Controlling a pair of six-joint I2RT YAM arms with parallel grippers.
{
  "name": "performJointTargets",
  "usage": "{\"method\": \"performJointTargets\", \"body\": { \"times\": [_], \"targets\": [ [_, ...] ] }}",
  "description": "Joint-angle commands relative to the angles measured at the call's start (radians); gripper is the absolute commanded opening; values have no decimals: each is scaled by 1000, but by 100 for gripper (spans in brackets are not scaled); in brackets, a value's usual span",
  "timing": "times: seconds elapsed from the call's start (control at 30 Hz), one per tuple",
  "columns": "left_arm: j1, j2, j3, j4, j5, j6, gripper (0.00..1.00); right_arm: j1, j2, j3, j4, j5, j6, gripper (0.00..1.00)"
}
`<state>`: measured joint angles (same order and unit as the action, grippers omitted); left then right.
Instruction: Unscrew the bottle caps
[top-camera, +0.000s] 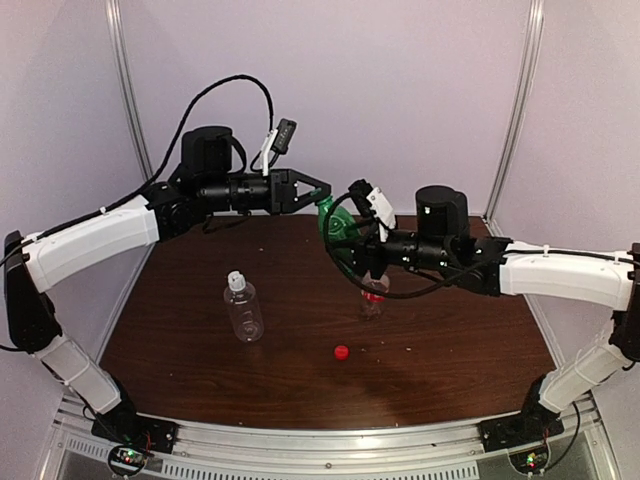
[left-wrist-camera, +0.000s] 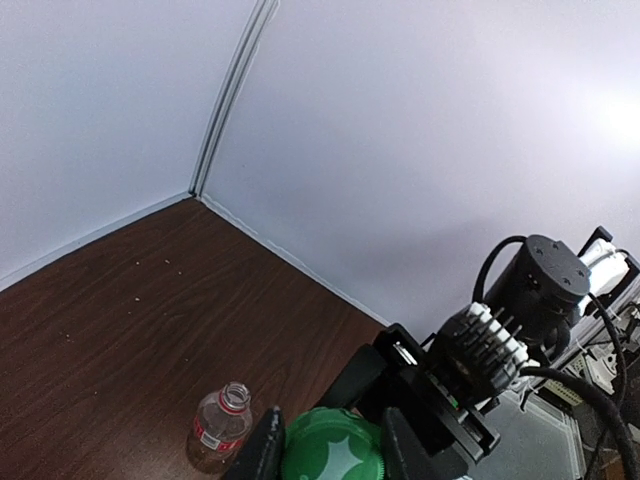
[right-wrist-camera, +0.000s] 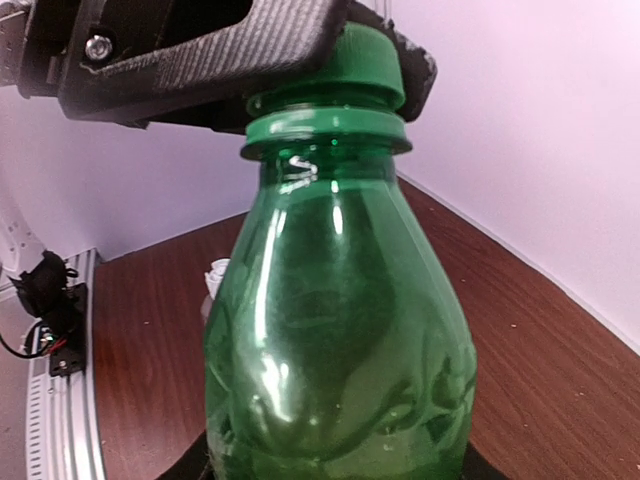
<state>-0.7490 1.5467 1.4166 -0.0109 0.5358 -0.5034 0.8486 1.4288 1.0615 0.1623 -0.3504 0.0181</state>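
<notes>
My right gripper (top-camera: 348, 238) is shut on the body of the green bottle (top-camera: 335, 225) and holds it tilted above the table's back middle. My left gripper (top-camera: 318, 192) is shut on the bottle's green cap (left-wrist-camera: 332, 447), with a finger (left-wrist-camera: 262, 452) on each side. In the right wrist view the green bottle (right-wrist-camera: 335, 340) fills the frame, and the cap (right-wrist-camera: 345, 60) sits on its neck inside the left gripper's black fingers (right-wrist-camera: 200, 50). The red-label bottle (top-camera: 372, 300) stands open, and the red cap (top-camera: 341, 352) lies on the table in front of it. The wider clear bottle (top-camera: 242, 308) stands with its white cap (top-camera: 235, 281) on.
The brown table (top-camera: 450, 350) is walled by white panels at the back and sides. A metal rail (top-camera: 330, 440) runs along the near edge. The red-label bottle (left-wrist-camera: 220, 425) stands just below the held green bottle.
</notes>
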Motion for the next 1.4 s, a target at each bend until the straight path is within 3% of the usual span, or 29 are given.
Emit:
{"method": "performJointTargets", "body": {
  "times": [0.0,0.17,0.3,0.5,0.8,1.1,1.37],
  "targets": [
    [1,20,51,-24,-97,-46,21,50,-12,45,2,288,-88,53],
    [2,20,55,-30,-85,2,29,63,-8,49,-15,291,-105,54],
    [3,-5,42,-15,-57,71,44,60,-30,29,-10,220,-112,57],
    [11,-55,11,5,27,166,69,45,-65,4,-18,21,-120,58],
    [22,-121,-31,38,270,316,87,-15,-85,7,-56,-331,-89,60],
    [22,-121,-64,93,488,350,90,-38,-30,59,-44,-618,-18,60],
    [22,-85,-63,132,544,304,71,-40,13,77,-1,-699,45,60]
  ]
}}
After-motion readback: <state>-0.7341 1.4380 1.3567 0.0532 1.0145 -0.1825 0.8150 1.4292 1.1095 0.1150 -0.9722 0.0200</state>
